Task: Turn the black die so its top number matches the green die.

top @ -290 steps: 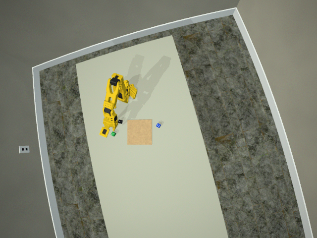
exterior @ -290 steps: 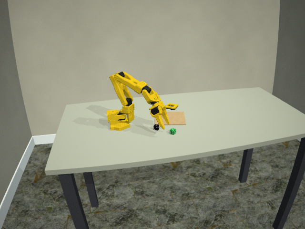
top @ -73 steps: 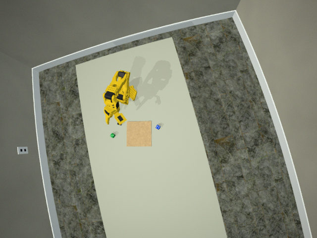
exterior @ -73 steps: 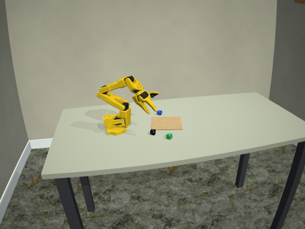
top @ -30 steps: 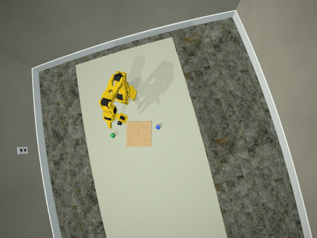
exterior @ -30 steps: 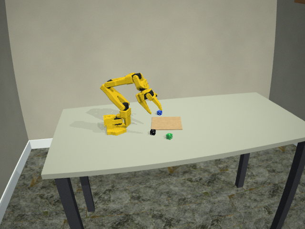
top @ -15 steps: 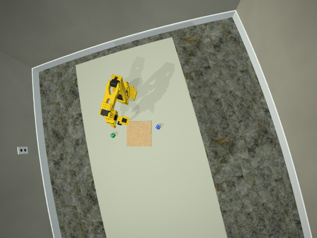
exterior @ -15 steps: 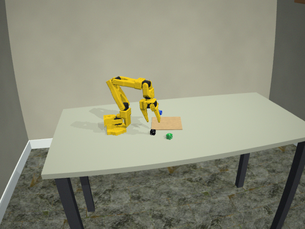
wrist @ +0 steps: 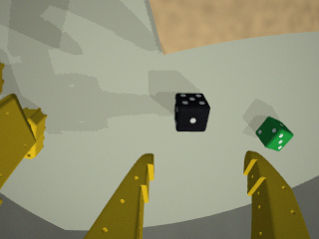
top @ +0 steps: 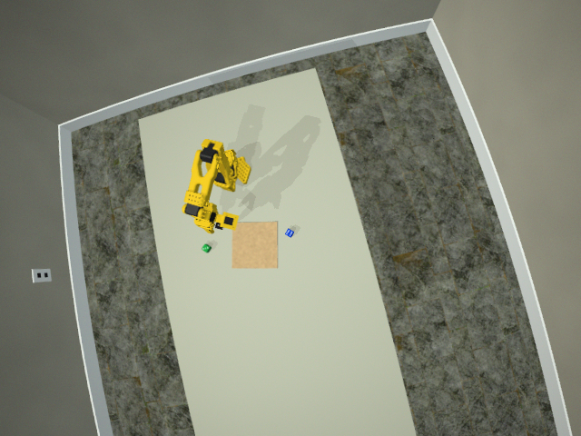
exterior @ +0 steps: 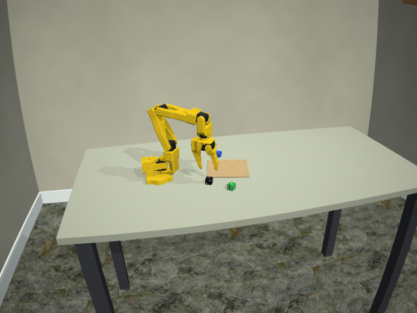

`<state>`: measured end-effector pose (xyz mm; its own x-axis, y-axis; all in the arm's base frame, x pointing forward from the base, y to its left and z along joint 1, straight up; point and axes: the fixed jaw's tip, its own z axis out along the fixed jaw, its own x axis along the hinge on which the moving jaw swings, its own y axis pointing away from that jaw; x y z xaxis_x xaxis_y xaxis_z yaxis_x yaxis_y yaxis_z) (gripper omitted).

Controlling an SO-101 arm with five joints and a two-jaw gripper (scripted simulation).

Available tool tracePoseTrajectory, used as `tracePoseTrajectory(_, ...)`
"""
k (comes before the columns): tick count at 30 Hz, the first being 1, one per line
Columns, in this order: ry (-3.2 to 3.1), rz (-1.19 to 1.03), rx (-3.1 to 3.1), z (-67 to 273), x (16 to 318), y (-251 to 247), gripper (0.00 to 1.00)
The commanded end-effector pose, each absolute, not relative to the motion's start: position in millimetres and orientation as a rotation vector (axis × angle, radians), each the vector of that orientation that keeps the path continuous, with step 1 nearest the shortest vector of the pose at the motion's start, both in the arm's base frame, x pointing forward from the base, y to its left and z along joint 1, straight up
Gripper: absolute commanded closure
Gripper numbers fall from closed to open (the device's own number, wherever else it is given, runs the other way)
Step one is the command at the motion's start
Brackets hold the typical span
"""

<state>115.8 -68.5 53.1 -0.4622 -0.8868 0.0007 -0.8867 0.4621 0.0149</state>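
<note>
While 1 claw hangs open, 3 dice, 1 mat on table.

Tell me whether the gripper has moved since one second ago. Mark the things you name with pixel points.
Yes. In the exterior view, the gripper (top: 222, 228) (exterior: 208, 169) (wrist: 198, 153) has dropped: its fingertips showed above the mat's (top: 254, 244) (exterior: 232, 169) (wrist: 239, 20) far edge, now below it.
</note>
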Motion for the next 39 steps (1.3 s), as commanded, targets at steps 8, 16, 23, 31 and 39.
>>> tracePoseTrajectory(8, -2.693, 0.043, 1.646, 58.6, 121.4, -71.0, 0.72)
tracePoseTrajectory(16, -2.698, 0.061, 1.649, 60.3, 122.1, -71.4, 0.72)
tracePoseTrajectory(23, -2.698, 0.061, 1.649, 60.3, 122.1, -71.4, 0.72)
tracePoseTrajectory(31, -2.698, 0.061, 1.649, 59.8, 122.2, -71.5, 0.72)
tracePoseTrajectory(39, -2.698, 0.061, 1.649, 53.4, 123.3, -72.1, 0.72)
